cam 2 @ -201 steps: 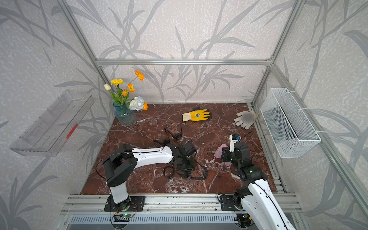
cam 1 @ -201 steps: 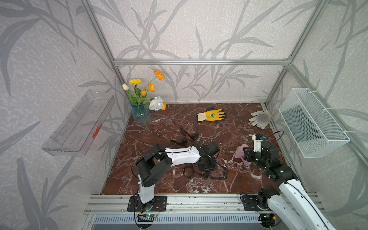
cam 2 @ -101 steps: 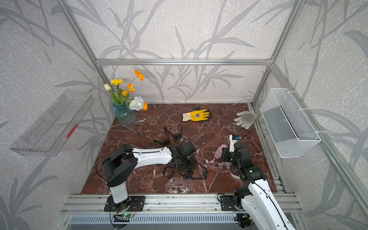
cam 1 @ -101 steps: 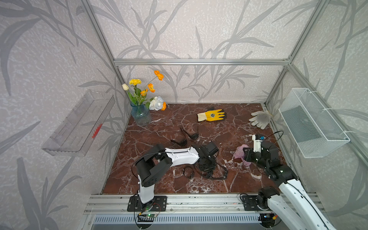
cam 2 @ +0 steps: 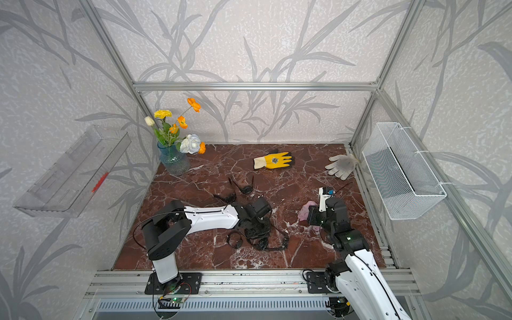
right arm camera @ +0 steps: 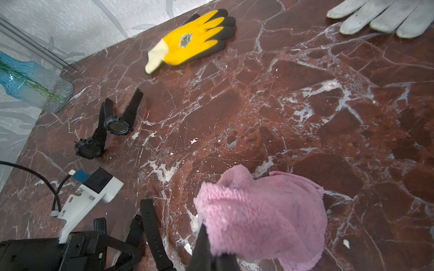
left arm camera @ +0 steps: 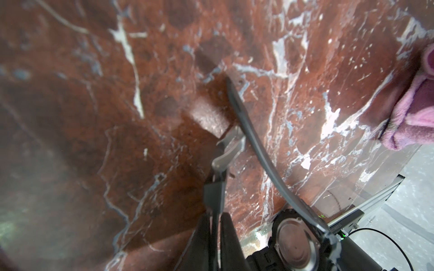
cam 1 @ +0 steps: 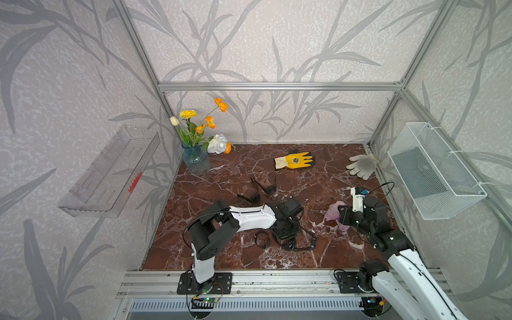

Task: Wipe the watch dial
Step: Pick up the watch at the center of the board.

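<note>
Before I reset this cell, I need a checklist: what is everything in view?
marble table: one, red-brown, cell floor
vase of flowers: one, blue glass, back left corner
yellow glove: one, yellow and black, back middle
grey glove: one, grey, back right corner
loose watches: two, black, mid-table
held watch: one, black, strap in left gripper
curled watch: one, black, beside left gripper
pink cloth: one, pink, in right gripper
clear shelf: one, transparent, left wall
red item: one, red, in clear shelf
wire basket: one, white, right wall
left gripper: one, black, shut on held watch
right gripper: one, black, shut on pink cloth
</note>
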`<state>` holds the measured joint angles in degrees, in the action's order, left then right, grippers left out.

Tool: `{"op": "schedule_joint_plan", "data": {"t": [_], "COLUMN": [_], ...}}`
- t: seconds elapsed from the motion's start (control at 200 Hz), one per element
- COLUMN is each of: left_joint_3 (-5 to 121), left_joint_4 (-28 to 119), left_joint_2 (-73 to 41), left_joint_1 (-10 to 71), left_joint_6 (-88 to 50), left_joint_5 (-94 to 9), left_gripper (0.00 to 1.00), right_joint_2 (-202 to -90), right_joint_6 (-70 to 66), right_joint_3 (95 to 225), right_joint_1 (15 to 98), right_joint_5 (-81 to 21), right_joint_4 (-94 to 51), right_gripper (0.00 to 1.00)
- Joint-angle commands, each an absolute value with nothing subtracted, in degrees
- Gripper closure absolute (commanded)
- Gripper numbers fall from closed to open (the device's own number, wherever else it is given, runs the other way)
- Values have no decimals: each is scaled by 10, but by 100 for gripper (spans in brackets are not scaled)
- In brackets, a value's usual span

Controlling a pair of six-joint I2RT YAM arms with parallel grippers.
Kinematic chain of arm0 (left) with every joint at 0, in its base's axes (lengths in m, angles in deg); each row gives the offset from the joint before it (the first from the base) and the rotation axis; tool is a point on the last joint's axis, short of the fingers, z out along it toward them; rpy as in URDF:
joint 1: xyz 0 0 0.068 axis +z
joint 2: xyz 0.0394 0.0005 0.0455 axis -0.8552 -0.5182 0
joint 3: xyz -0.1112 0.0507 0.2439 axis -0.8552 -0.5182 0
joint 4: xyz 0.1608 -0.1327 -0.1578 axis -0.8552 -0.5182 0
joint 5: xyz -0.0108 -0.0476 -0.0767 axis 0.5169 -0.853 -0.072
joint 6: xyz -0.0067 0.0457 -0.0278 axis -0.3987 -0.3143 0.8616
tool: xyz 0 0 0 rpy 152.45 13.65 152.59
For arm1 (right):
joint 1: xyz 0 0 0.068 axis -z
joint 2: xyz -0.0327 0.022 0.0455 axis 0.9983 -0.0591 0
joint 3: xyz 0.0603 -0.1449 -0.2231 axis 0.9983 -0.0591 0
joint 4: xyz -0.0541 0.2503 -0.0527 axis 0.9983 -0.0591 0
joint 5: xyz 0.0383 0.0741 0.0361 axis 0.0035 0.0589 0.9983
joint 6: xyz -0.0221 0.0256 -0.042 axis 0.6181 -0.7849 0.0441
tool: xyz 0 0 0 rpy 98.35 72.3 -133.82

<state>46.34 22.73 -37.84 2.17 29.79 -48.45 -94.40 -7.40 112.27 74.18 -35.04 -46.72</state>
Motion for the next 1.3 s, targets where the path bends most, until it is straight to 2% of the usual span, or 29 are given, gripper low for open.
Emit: {"op": "schedule_joint_plan", "data": {"t": [0.0,0.155,0.465,0.645,0.785,0.91,1.0,1.125,1.295], "left_joint_3": [431,414,399,367,380,431,451,468,489], "left_joint_4": [193,201,255,399,477,484,543,614,633], "left_joint_2": [-372,-323,-137,-76,-66,-79,-105,-137,-172], "left_joint_1": [19,19,23,76,117,121,122,120,111], "left_joint_6": [292,287,227,224,211,161,162,164,174], "left_joint_5": [-459,-461,-460,-526,-566,-527,-526,-527,-502], "left_gripper": [100,100,100,100,100,100,100,100,100], "right_joint_2": [-942,-942,-948,-944,-939,-936,-927,-915,-895], "right_joint_6": [-70,-71,-67,-54,-15,15,22,23,2], "right_joint_3": [1124,1125,1125,1152,1207,1250,1267,1270,1237], "right_joint_1": [743,743,743,743,743,742,742,740,710], "right_joint_5": [-350,-348,-332,-311,-257,-193,-176,-130,-84], "right_joint_4": [-463,-464,-455,-444,-451,-463,-466,-447,-392], "right_gripper": [100,100,100,100,100,100,100,100,100]}}
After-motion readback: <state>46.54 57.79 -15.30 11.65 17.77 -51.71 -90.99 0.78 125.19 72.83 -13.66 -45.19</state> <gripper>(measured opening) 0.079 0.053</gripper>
